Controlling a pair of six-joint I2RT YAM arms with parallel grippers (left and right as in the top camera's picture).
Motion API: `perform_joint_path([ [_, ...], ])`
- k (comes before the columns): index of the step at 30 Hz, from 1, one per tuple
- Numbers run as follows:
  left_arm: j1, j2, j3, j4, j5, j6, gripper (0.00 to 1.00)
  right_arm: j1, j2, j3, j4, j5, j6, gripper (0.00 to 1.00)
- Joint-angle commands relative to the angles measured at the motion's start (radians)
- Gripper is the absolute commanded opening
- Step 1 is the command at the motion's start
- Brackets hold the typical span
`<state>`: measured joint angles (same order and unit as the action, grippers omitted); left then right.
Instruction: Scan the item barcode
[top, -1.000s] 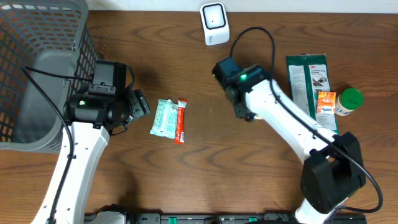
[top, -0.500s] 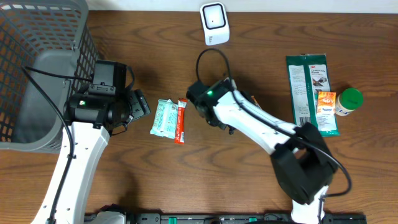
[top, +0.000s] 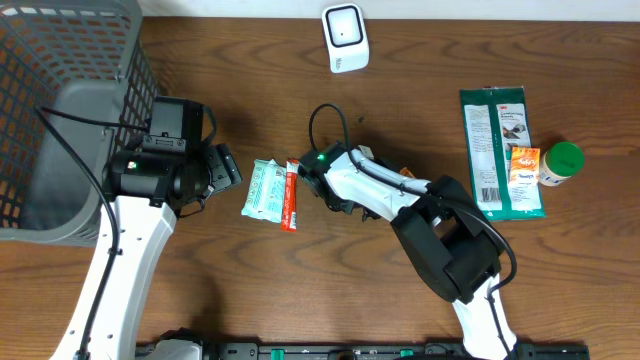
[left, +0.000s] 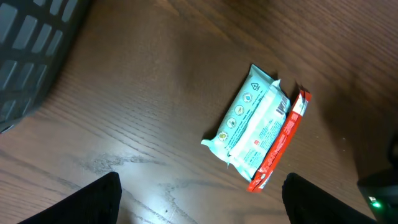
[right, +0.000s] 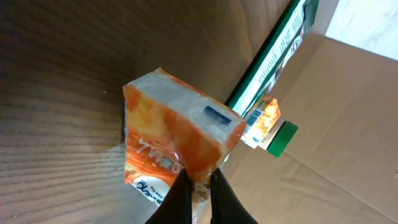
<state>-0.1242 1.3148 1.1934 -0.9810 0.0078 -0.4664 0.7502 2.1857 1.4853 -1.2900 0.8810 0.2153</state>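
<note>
1. Orange packet (right: 177, 146): taken to be the item for scanning. It is pinched at its lower edge by the right tool (right: 198, 186), whose fingers are pressed together on the wrapper. It appears to hang clear of the worktop (top: 330, 290).
2. Location: the right arm is folded over the middle of the worktop, just right of a teal-and-white sachet (left: 252, 121) and a red stick sachet (left: 280, 146), which lie side by side. In the overhead view the arm hides most of the held packet.
3. Left tool (left: 202, 186): spread wide and empty, hovering beside the grey basket (top: 60, 60).
4. Progress: pickup is judged complete. The white scanner (top: 343, 37) stands at the far edge, well apart from the packet, so presentation and the scan itself are not yet done.
5. Barcode: none is visible on the face shown to the right wrist camera. The packet probably needs turning before presentation.
6. Writing: white script on the orange face and a small blue mark on the pale end, neither legible. The sachet print and the label on the green flat pack (top: 497, 150) are too small to read.
</note>
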Motion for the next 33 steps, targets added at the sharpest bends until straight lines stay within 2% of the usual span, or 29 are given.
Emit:
perform_joint_path([
  [1,0.005,-0.002,0.005,-0.002,-0.013,0.010,0.84,0.008,0.005,-0.002,-0.001,0.037,0.015,0.08],
  [4,0.005,-0.002,0.005,-0.003,-0.013,0.010,0.84,0.007,0.005,-0.002,0.004,0.002,0.015,0.13],
  [11,0.005,-0.002,0.005,-0.002,-0.013,0.010,0.83,0.008,0.005,-0.002,0.017,-0.060,0.015,0.18],
  [15,0.005,-0.002,0.005,-0.002,-0.013,0.010,0.84,0.008,0.005,-0.002,0.019,-0.090,0.015,0.28],
  [18,0.005,-0.002,0.005,-0.002,-0.013,0.010,0.84,0.008,0.005,-0.002,0.018,-0.100,0.015,0.41],
  [24,0.005,-0.002,0.005,-0.002,-0.013,0.010,0.84,0.008,0.005,-0.002,0.027,-0.109,0.016,0.47],
  [27,0.005,-0.002,0.005,-0.002,-0.013,0.010,0.84,0.008,0.005,-0.002,0.046,-0.119,0.016,0.58],
  [33,0.005,-0.002,0.005,-0.002,-0.013,0.010,0.83,0.003,-0.002,0.015,0.050,-0.131,0.015,0.59],
])
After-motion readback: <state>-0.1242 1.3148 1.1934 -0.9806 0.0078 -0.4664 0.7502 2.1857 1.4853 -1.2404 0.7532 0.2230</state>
